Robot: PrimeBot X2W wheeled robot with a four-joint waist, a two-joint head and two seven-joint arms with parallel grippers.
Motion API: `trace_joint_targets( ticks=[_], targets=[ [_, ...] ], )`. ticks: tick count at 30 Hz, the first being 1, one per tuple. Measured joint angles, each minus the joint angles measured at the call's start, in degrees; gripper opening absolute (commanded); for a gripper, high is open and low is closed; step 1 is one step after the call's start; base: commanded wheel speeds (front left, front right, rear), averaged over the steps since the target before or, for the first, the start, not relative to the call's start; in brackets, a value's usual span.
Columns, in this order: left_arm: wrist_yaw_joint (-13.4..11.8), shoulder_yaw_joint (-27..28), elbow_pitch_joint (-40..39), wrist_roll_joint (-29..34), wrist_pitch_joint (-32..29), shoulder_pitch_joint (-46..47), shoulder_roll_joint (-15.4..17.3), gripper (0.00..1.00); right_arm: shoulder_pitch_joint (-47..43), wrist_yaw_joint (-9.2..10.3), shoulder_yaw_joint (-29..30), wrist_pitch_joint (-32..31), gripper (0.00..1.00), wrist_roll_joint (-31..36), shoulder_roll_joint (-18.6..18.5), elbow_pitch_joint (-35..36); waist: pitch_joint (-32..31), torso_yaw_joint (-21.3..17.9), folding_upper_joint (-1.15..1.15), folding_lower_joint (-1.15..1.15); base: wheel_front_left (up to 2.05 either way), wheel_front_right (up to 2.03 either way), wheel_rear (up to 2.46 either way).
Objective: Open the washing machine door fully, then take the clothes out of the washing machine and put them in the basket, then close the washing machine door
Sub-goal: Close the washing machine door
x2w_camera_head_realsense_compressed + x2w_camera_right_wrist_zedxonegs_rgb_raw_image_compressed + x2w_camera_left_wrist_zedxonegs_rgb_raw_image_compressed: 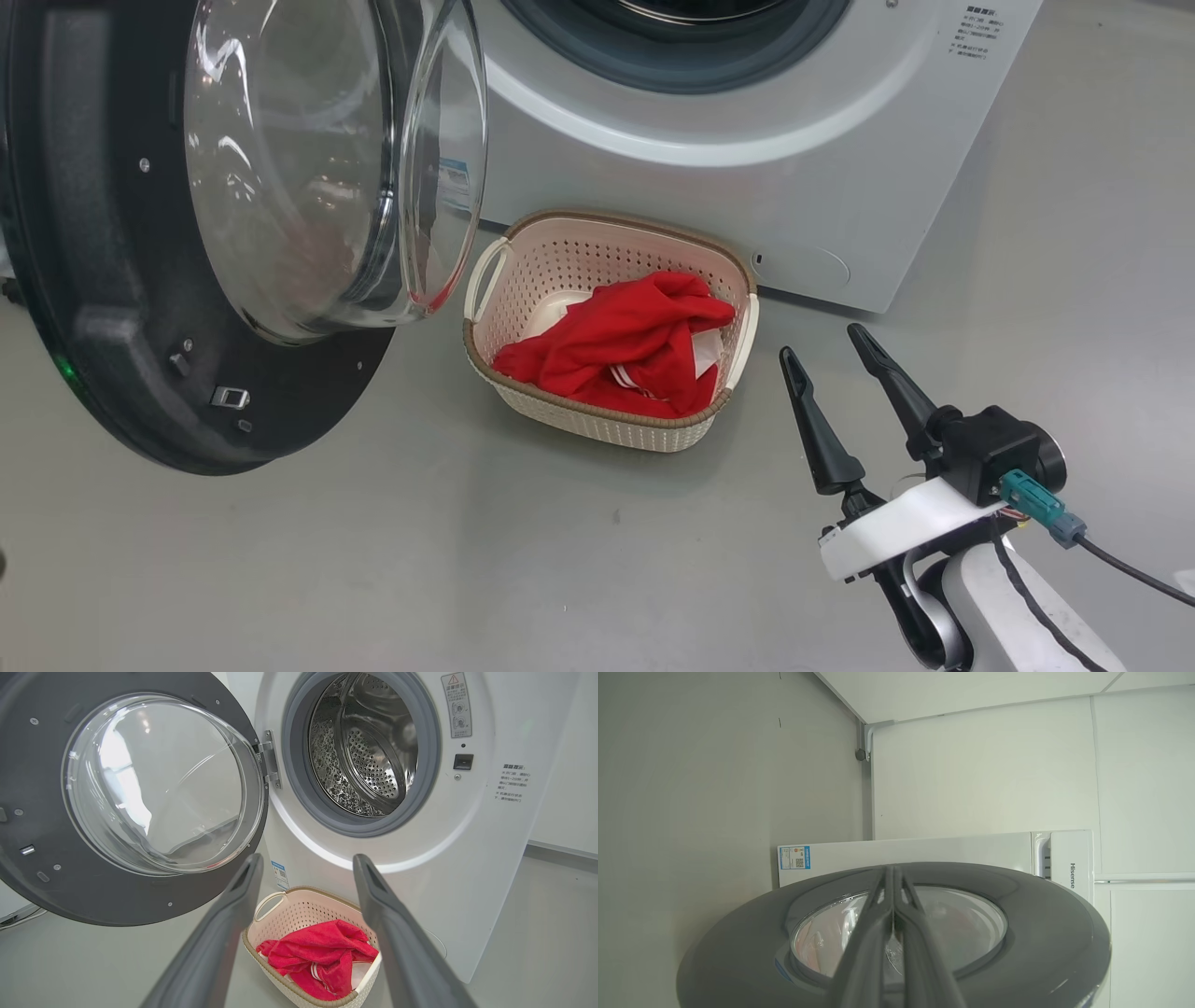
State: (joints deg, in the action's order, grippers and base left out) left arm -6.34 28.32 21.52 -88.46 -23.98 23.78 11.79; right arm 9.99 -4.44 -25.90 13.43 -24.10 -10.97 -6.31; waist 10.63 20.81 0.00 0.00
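The washing machine door point(159, 233) stands swung wide open at the left, its glass bowl bulging toward the basket. The white washing machine point(747, 112) shows its steel drum point(369, 746), with no garments seen inside. The red clothes point(625, 345) lie in the cream basket point(738, 271) on the floor before the machine. My right gripper point(822, 341) hovers open to the right of the basket, nothing between its fingers. In the left wrist view my left gripper point(893, 872) is shut, its fingers in front of the outer face of the door point(1041, 924).
The grey floor point(560, 541) spreads in front of the basket and under the door. A cable point(1130, 569) trails from my right wrist. White wall panels point(980, 774) rise behind the machine, and a blue sticker point(794, 857) sits on its side.
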Motion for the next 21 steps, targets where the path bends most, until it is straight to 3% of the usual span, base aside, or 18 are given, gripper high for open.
trace_joint_targets(
  ticks=[21],
  targets=[
    [-0.48, -3.75, 0.46, -8.06, -14.81, 0.24, -3.74, 0.0, 0.07, 0.0, 0.05, 0.0, 1.0, 0.0, 0.05, -0.22, 0.01, -0.74, 0.0, 0.0, 0.0, 0.0, 0.0]
  ],
)
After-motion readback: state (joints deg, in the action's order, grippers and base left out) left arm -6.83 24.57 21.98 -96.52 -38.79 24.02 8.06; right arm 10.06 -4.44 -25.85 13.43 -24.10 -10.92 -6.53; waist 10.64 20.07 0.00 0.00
